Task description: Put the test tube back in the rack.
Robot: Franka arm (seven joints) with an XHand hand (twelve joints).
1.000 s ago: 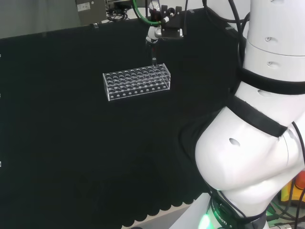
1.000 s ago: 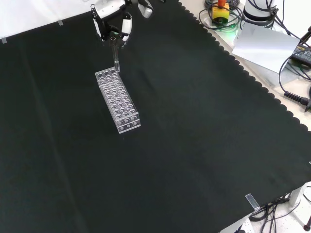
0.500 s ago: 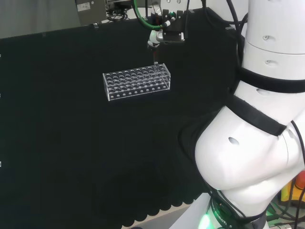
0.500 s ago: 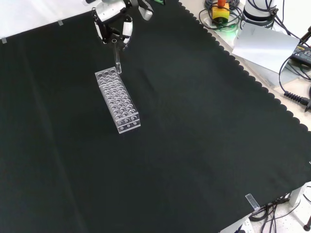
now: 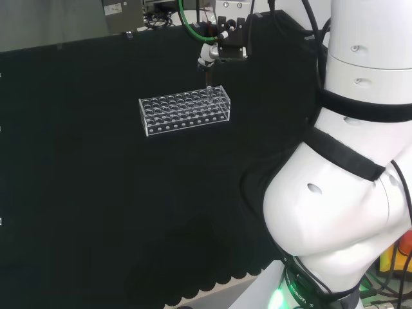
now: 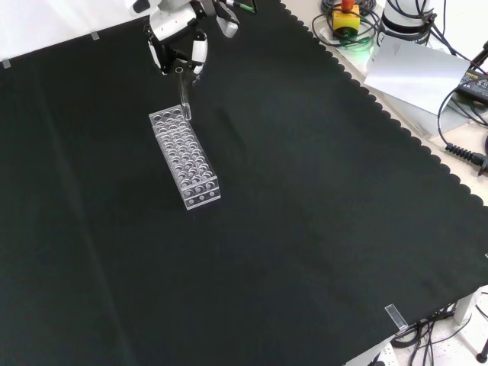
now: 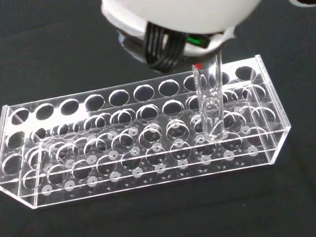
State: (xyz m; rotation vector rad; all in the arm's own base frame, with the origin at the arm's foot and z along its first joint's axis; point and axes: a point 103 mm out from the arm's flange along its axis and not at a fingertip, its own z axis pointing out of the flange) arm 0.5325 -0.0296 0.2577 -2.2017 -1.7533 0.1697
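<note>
A clear test tube [image 6: 184, 95] hangs upright from the black and white hand [image 6: 177, 46], whose fingers pinch its top end. The tube's rounded lower end is at the holes at the far end of the clear plastic rack [image 6: 185, 156]. In the head view the hand [image 5: 222, 42] is above the rack's [image 5: 185, 111] right end, with the tube [image 5: 207, 80] reaching down to it. The wrist view has the tube [image 7: 210, 98] over a middle-row hole of the rack [image 7: 148, 143], below the blurred white hand [image 7: 177, 15]. Whether the tip has entered the hole I cannot tell.
The rack stands alone on the black cloth [image 6: 305, 229], its other holes without tubes. In the front view cables and a flat white sheet [image 6: 415, 69] lie beyond the cloth's scalloped edge at the upper right. The arm's white links [image 5: 347, 193] stand at the head view's right.
The hand has shifted slightly over the rack's end and the tube's lower end has come down a little toward the holes. The rack has not moved.
</note>
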